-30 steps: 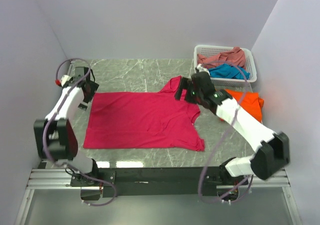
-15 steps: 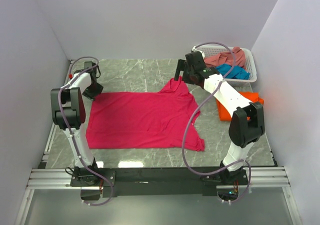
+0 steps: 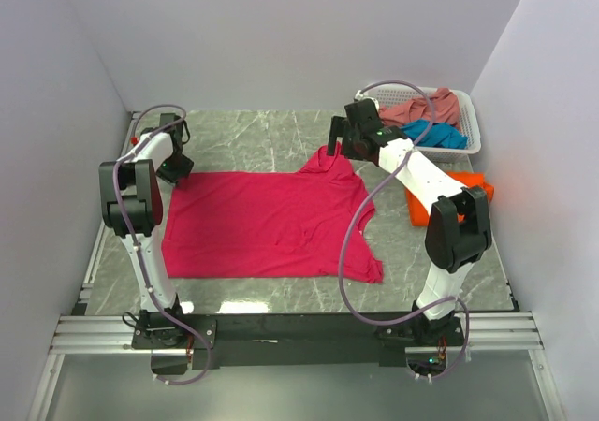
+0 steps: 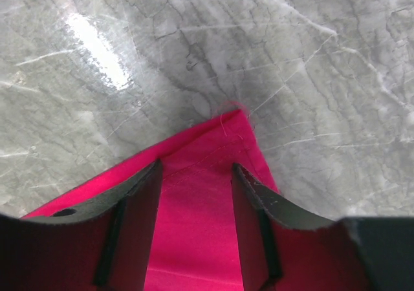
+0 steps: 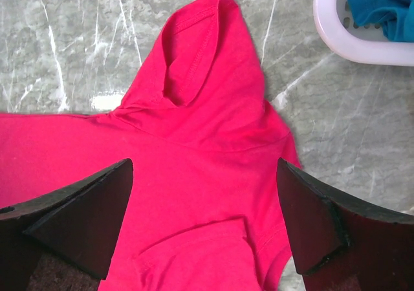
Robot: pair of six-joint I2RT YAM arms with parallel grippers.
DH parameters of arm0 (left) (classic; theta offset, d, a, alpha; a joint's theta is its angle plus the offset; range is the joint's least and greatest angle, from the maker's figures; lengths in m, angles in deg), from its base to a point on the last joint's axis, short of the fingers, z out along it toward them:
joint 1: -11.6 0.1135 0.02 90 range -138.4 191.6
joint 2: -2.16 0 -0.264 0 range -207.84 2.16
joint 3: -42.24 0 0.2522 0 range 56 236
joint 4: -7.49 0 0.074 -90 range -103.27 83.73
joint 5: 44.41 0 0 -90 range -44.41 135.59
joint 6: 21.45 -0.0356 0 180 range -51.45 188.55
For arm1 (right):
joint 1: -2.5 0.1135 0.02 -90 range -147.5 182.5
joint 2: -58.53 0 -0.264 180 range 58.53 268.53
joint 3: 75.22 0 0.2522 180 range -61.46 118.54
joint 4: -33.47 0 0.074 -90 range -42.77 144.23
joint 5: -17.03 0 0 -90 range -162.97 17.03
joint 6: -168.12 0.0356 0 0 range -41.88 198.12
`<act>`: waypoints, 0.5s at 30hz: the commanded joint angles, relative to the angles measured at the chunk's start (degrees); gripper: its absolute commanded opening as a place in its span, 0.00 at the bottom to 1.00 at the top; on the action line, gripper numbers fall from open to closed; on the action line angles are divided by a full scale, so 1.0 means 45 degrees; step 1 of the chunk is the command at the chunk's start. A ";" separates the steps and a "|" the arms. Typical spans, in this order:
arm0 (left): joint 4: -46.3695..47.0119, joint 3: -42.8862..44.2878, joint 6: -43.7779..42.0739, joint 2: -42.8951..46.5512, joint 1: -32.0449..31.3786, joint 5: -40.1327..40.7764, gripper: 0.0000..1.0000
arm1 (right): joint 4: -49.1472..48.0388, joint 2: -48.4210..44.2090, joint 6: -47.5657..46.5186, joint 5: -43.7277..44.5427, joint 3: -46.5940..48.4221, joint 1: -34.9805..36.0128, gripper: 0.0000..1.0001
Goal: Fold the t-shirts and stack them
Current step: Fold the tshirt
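The magenta-pink t-shirt (image 3: pixel 267 225) lies spread flat on the marble table. My left gripper (image 3: pixel 174 169) is open at its far left corner; in the left wrist view (image 4: pixel 194 220) the jaws straddle that corner (image 4: pixel 226 142) with the cloth flat between them. My right gripper (image 3: pixel 339 150) is open over the far sleeve; in the right wrist view (image 5: pixel 204 220) the jaws stand wide apart above the sleeve (image 5: pixel 207 64). The folded orange t-shirt (image 3: pixel 471 186) lies at the right, partly hidden by my right arm. The salmon-pink t-shirt (image 3: pixel 426 108) and teal-blue t-shirt (image 3: pixel 438 135) lie in the basket.
The white lattice basket (image 3: pixel 470 146) stands at the far right corner; its rim (image 5: pixel 343 42) shows in the right wrist view. Walls close the table on the left, back and right. Bare marble (image 3: pixel 262 136) lies beyond the shirt.
The left gripper came down onto the shirt's far left corner, the right gripper moved back over the far sleeve. The shirt lies as before.
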 commanded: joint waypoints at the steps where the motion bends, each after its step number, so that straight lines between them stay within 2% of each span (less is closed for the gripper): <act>1: -0.0418 0.0671 -0.0140 0.0260 -0.0003 0.0356 0.53 | -0.0202 -0.0144 -0.0361 0.0224 0.0155 -0.0078 0.97; 8: -0.0614 0.1901 -0.0179 -0.0090 0.0037 0.0532 0.52 | -0.0339 -0.0184 -0.0400 -0.0108 -0.0138 -0.0078 0.97; 15: -0.1142 0.3035 -0.0180 -0.1497 0.0056 0.0611 0.50 | -0.0222 -0.0262 -0.0498 0.0087 -0.0236 -0.0078 0.97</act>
